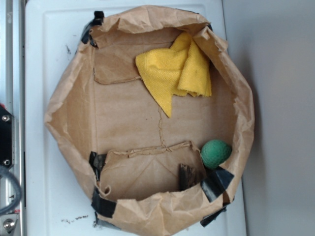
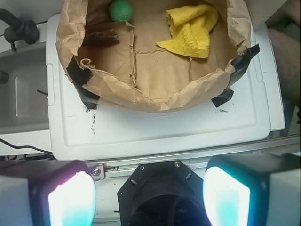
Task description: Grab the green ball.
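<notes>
The green ball (image 1: 215,153) is a small dark-green sphere lying inside a brown paper bag (image 1: 69,113) with rolled-down walls, against the bag's lower right wall. In the wrist view the ball (image 2: 120,10) sits at the top left of the bag (image 2: 155,96). My gripper (image 2: 149,195) shows only in the wrist view, at the bottom edge, far back from the bag and outside it. Its two glowing pads (image 2: 70,200) stand wide apart with nothing between them. The gripper is not seen in the exterior view.
A crumpled yellow cloth (image 1: 176,71) lies in the bag opposite the ball, also in the wrist view (image 2: 192,29). A dark brown piece (image 1: 188,176) lies beside the ball. The bag stands on a white lid (image 2: 155,127), held by black tape (image 1: 216,183). A metal rail (image 2: 188,157) runs in front.
</notes>
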{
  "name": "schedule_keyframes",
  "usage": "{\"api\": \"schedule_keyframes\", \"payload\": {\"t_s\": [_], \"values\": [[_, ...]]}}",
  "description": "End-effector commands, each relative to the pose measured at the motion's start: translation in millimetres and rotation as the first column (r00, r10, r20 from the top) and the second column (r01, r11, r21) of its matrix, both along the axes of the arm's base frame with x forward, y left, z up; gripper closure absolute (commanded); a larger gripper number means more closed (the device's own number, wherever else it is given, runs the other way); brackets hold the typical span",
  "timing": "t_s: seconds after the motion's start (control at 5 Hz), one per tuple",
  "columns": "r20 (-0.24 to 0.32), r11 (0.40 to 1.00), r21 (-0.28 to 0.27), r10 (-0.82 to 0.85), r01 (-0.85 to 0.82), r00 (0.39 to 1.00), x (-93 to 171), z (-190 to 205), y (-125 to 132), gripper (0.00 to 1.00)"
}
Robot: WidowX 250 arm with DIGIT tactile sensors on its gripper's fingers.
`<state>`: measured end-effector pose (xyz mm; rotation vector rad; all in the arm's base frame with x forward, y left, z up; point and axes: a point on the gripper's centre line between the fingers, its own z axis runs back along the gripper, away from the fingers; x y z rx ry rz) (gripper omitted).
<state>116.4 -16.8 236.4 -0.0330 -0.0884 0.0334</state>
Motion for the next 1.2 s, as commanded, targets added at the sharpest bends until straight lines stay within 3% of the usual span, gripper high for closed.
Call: {"api": "schedule_keyframes", "payload": {"t_s": [0.0, 0.2, 0.4, 0.6, 1.0], "values": [[0.000, 1.000, 0.000, 0.000, 0.000, 1.000, 0.0, 0.0, 0.0, 0.00], [0.042, 0.998, -0.054, 0.031, -0.028, 0.999, 50.0, 2.1, 0.8, 0.00], [0.072, 0.999, -0.024, 0.050, -0.048, 0.996, 94.1, -2.7, 0.3, 0.00], [-0.001, 0.991, -0.136, -0.018, 0.017, 1.000, 117.1, 13.2, -0.9, 0.00], [-0.001, 0.991, -0.136, -0.018, 0.017, 1.000, 117.1, 13.2, -0.9, 0.00]]}}
